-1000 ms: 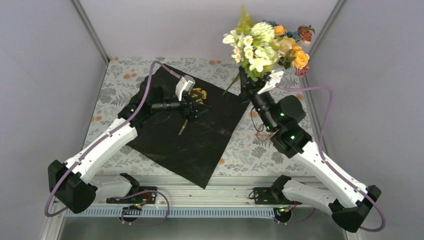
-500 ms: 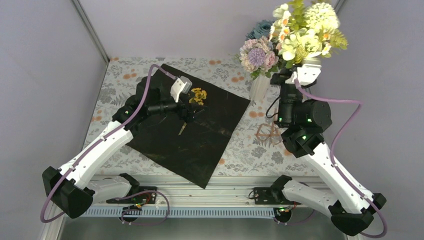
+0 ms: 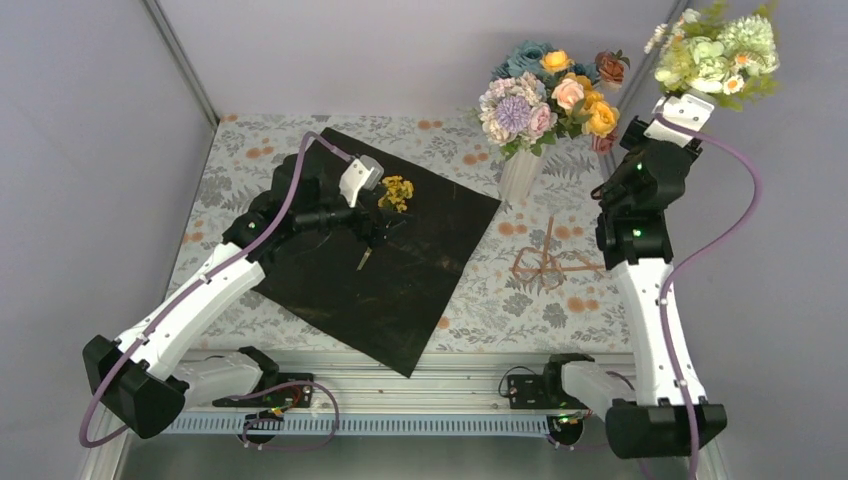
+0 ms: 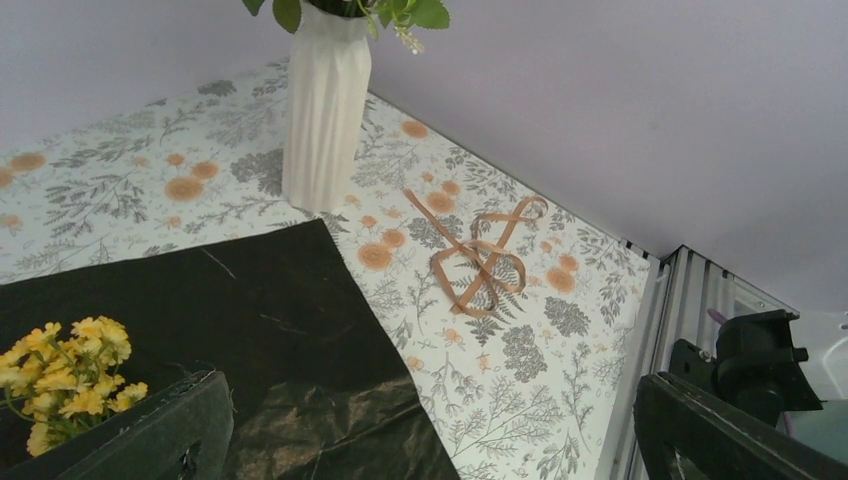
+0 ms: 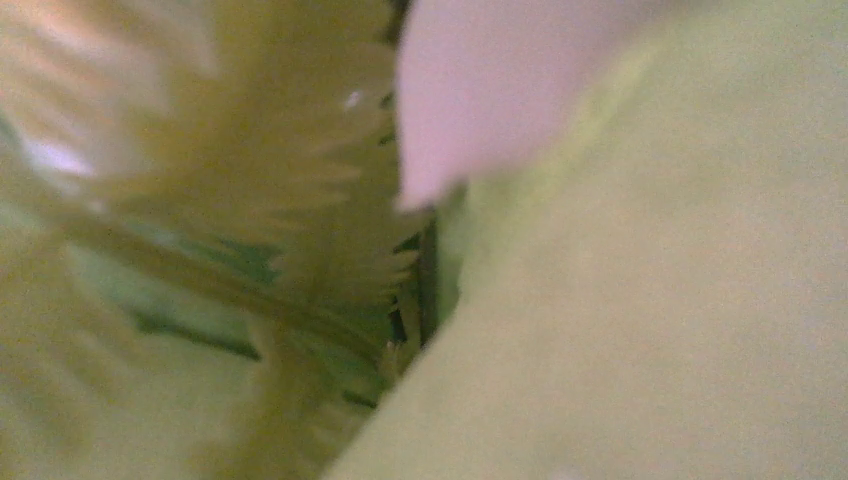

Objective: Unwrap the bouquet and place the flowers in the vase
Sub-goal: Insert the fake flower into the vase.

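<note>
- The desk (image 3: 440, 388) carries a floral-print tablecloth (image 3: 490, 300). A black sheet (image 3: 400, 270) lies on it unfolded and flat, with one corner at the near edge.
- The vase (image 3: 520, 175) stands upright toward the far right corner of the desk, just beside the right corner of the black sheet.
- Flowers (image 3: 545, 95) with blue, orange, pink, lilac and white blooms stand in the vase, stems down.
- The right arm (image 3: 640, 290) is raised high at the right edge of the desk. A flower cluster (image 3: 715, 55) of white, pale green and yellow blooms sits at its tip, in the air and well apart from the vase.
- The right jaws are hidden in the top view. The right wrist view shows only blurred yellow-green petals and leaves pressed against the lens. The jaws are pressed together, pinching the stems of the flower cluster.
- The left arm (image 3: 200, 300) reaches over the far half of the black sheet. The left jaws are spread wide and hold nothing.
- A yellow sprig (image 4: 65, 375) lies on the black sheet, well below one fingertip of the left jaws.
- The sprig's stem (image 3: 366, 257) end lies on the black sheet, on the near side of the left jaws.
- A brown ribbon (image 3: 548, 262) lies in loose loops on the tablecloth between the vase and the right edge.
</note>
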